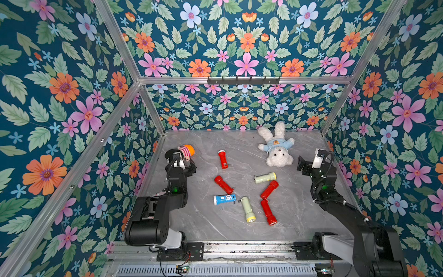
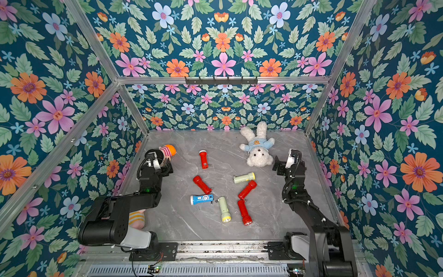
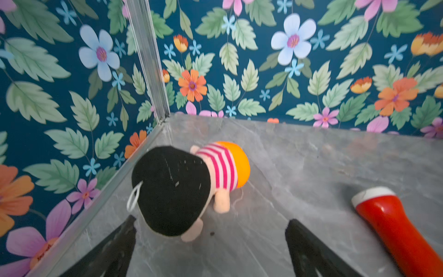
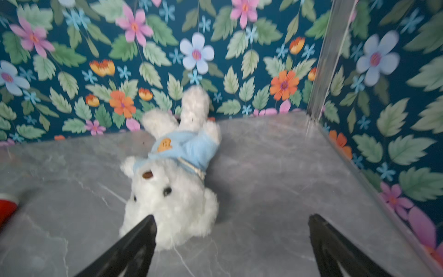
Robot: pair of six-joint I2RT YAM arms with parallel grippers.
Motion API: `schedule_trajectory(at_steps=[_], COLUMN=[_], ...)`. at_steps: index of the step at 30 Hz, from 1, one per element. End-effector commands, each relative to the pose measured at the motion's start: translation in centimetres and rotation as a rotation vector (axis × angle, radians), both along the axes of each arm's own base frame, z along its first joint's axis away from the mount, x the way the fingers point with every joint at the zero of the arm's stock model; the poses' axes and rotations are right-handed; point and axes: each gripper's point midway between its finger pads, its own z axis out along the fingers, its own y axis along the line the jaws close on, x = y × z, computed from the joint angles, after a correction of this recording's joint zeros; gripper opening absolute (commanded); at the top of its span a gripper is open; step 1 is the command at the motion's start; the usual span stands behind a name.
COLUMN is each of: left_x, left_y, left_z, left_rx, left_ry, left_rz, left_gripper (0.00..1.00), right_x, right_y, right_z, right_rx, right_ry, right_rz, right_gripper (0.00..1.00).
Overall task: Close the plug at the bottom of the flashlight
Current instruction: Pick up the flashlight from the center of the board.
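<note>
Teal floral wallpaper (image 1: pixel 244 48) covers walls edged by aluminium rails (image 1: pixel 167 80); black hook rack (image 1: pixel 243 80) at twelve o'clock; grey marble surface (image 1: pixel 215 227).

bear (image 1: pixel 276 146): white, blue shirt, face up on grey worktop (image 1: pixel 203 223), legs toward back wall | doll (image 1: pixel 185 151): striped top, lying well left of bear | hook rail (image 1: pixel 243 81): on wall above bear
</note>
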Motion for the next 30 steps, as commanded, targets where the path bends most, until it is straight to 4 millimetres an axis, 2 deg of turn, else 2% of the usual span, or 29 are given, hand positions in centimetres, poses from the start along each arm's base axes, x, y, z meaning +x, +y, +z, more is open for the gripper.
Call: schedule_trajectory(at_steps=[1, 3, 6, 10, 15, 17, 20, 23, 27, 30], left_x=[-0.3, 0.1, 0.9, 2.6, 4.0, 4.6, 5.3, 6.1, 7.7, 8.6], left_y=[0.8, 1.6, 3.2, 2.9, 1.8, 0.9, 0.9, 1.3, 0.5, -1.3], left_z=[1.0, 3.1, 5.0, 6.2, 6.7, 7.4, 8.6, 9.4, 10.0, 9.8], left_rx=[-0.037, -0.123, -0.226, -0.275, -0.32, -0.297, -0.281, -0.271, -0.255, -0.267], left_ry=[0.041, 0.027, 0.072, 0.161, 0.177, 0.163, 0.142, 0.155, 0.212, 0.244], left_rz=[0.077, 0.151, 0.29, 0.309, 0.26, 0.187, 0.179, 0.208, 0.171, 0.068], left_gripper=[1.0, 1.0, 1.0, 1.0, 1.0, 1.0, 1.0, 1.0, 1.0, 0.96], right_x=[-2.6, -3.7, -4.6, -4.7, -2.5, -1.1, 0.1, 0.8, 2.0, 3.2], right_y=[-1.9, -2.1, -2.8, -2.9, -0.3, 1.4, 2.8, 3.3, 3.6, 5.8], right_z=[-0.3, 1.6, 2.9, 3.9, 3.7, 3.1, 3.1, 3.6, 2.6, 1.6], right_rx=[-0.014, -0.009, -0.001, 0.024, -0.022, 0.01, 0.017, -0.041, -0.012, 0.014], right_ry=[0.047, -0.005, 0.013, 0.052, 0.171, 0.213, 0.237, 0.225, 0.292, 0.329], right_rz=[-0.152, -0.183, -0.234, -0.256, -0.165, -0.092, -0.06, -0.092, -0.11, 0.002], right_gripper=[0.99, 0.99, 0.99, 0.99, 0.99, 0.99, 0.99, 0.99, 0.99, 0.99])
